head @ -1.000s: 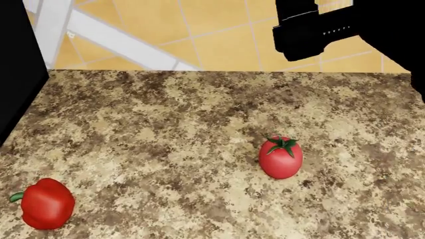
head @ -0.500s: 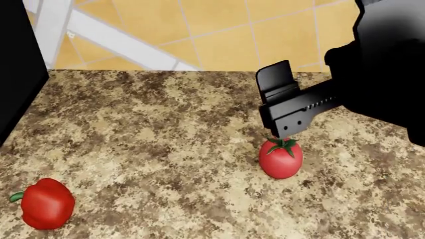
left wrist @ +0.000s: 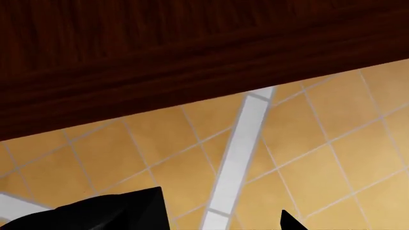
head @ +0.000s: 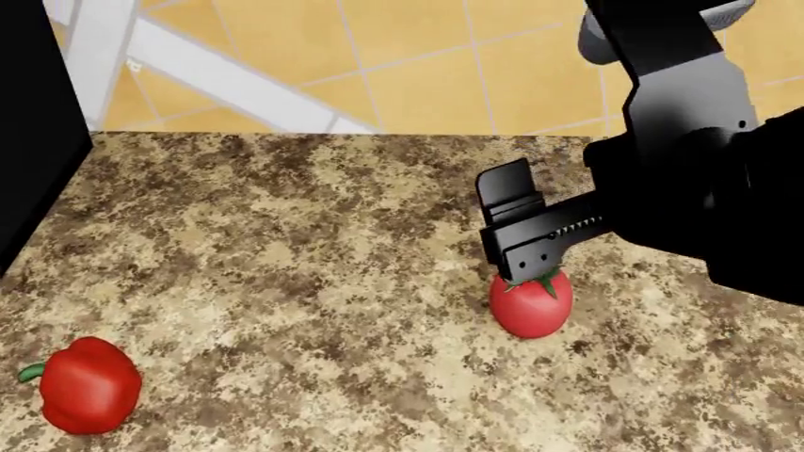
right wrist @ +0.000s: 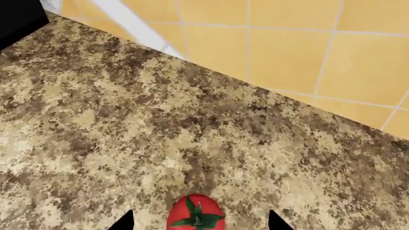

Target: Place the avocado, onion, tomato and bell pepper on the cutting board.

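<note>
Right gripper — seemingly open — over tomato.

A speckled brown granite countertop meets an orange tiled wall beneath a dark wood cabinet.

Open counter around the tomato, walls closing the back and left

The tomato stands alone on the speckled countertop, with bare stone on every side of it; the right gripper hangs just above it, its fingertips spread wider than the fruit, one on either side. The bell pepper lies well apart near the front left corner, leaving a wide free lane between the two. A tiled wall bounds the counter at the back, and a dark panel blocks the left edge.
</note>
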Controlling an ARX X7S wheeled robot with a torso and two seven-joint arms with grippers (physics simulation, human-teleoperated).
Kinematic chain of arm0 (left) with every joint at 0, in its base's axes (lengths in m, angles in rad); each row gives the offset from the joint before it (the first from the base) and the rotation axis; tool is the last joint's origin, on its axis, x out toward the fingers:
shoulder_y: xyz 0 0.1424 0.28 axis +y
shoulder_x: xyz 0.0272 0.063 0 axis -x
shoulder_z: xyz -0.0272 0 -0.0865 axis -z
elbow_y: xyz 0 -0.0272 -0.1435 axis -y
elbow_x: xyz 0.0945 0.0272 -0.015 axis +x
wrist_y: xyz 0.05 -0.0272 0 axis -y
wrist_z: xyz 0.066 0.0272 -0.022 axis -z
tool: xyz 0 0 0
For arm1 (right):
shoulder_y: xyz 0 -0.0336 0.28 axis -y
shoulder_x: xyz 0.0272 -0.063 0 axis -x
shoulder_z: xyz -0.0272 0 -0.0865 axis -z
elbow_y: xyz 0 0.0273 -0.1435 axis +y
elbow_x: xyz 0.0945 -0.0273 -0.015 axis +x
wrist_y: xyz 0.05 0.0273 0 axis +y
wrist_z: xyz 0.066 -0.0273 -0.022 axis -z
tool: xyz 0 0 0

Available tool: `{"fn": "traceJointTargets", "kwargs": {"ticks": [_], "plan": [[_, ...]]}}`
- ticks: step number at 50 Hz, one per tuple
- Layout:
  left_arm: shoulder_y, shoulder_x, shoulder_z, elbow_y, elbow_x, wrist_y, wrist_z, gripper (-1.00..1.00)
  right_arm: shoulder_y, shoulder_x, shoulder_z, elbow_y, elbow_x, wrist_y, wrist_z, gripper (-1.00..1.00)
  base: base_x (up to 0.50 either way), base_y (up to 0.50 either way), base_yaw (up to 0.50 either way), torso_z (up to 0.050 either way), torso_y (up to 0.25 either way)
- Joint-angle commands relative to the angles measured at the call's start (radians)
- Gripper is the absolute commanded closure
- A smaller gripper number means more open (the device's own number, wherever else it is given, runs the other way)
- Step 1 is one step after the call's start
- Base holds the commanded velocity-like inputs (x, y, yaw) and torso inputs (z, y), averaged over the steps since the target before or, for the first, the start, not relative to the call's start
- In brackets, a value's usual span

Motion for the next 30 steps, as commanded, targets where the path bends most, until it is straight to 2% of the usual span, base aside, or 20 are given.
{"fn": "traceJointTargets", "kwargs": {"ticks": [1,30], "plan": [[-0.004,-0.006,0.009,-0.009,-0.013,0.008,-0.011,-1.0,-0.059,-0.023,-0.042,0.029,-0.096,-0.071,-0.091,-1.0,0.0,0.0,0.0,0.0,0.0],[0.044,-0.021,-0.033,0.026,-0.064,0.003,-0.048,-1.0,-0.177,-0.053,-0.082,0.101,-0.183,-0.207,-0.173,-1.0,0.0,0.0,0.0,0.0,0.0]]}}
